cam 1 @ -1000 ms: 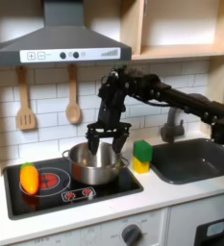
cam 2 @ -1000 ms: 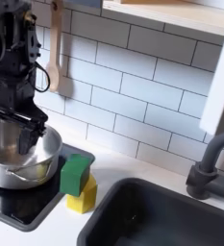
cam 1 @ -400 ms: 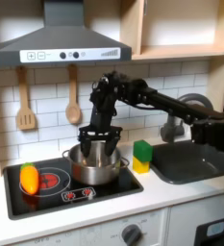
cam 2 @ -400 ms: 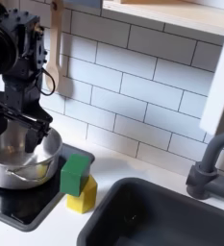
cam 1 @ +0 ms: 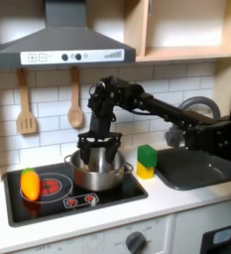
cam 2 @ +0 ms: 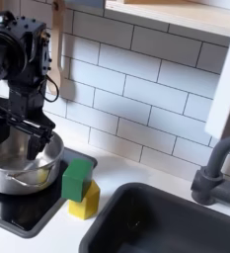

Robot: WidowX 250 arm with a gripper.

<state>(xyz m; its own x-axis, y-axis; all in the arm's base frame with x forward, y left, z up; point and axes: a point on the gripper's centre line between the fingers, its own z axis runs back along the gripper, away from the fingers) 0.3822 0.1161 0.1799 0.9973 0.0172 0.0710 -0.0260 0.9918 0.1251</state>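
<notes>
- Leftmost in the first exterior view, a wooden spatula (cam 1: 27, 104) and a wooden spoon (cam 1: 75, 104) hang on the tiled wall under the range hood (cam 1: 62, 45).
- Below them, an orange-yellow piece of toy food (cam 1: 30, 184) lies on the left burner of the black stovetop (cam 1: 48, 203), well apart from the pot.
- Next, the steel pot (cam 1: 97, 171) stands on the right burner; in the second exterior view the pot (cam 2: 18, 168) looks empty apart from reflections, though its floor is partly hidden by the arm.
- Over the pot hangs the gripper (cam 1: 97, 149), pointing straight down; in the second exterior view the gripper (cam 2: 18, 133) has its jaws spread wide, holding nothing, the tips well below the rim and inside the pot.
- As a judgement, working at the pot well calls for keeping the wrist vertical and the jaws centred, so that neither finger knocks the rim and shoves the light pot across the burner.
- Right of the pot, just beside it, a green block stacked on a yellow block (cam 2: 82, 188) stands on the bench by the stovetop's edge.
- Further right, the dark sink (cam 2: 166, 222) is sunk in the bench, and nothing can be made out in it.
- Rightmost, the grey tap (cam 2: 217, 168) curves over the sink.
</notes>
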